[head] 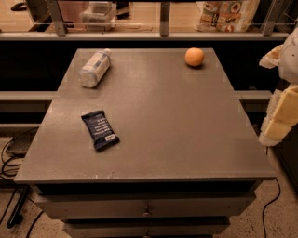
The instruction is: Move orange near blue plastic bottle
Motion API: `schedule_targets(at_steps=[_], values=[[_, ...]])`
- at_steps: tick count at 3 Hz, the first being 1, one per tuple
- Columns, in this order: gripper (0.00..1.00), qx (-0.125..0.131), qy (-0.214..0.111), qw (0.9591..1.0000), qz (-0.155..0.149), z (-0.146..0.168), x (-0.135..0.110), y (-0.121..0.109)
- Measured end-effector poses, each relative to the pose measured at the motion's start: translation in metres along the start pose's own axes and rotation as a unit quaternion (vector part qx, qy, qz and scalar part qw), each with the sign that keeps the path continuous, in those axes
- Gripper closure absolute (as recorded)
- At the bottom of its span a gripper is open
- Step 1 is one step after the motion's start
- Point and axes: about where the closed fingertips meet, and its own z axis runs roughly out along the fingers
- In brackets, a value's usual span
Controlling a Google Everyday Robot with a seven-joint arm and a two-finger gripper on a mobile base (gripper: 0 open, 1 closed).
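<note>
The orange sits on the grey table top at the far right. The blue plastic bottle lies on its side at the far left of the table, with its white cap pointing away. The two are far apart, on opposite sides of the table's back edge. My gripper hangs at the right edge of the view, beside and off the table's right side, well in front of the orange and touching nothing.
A flat dark blue snack wrapper lies on the left half of the table, in front of the bottle. A railing and shelf with bags run behind the table. Drawers are below the front edge. Cables lie on the floor at left.
</note>
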Motion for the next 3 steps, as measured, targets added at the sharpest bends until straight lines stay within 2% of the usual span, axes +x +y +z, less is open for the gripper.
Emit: schedule_targets(at_steps=[1, 2, 3], values=[[0.0, 0.0, 0.0, 1.0, 0.0, 0.0, 0.0, 0.0], [0.0, 0.025, -0.024, 0.9994, 0.008, -0.002, 0.001, -0.014], [0.0, 0.051, -0.072, 0.9958, 0.024, 0.0, 0.002, -0.045]])
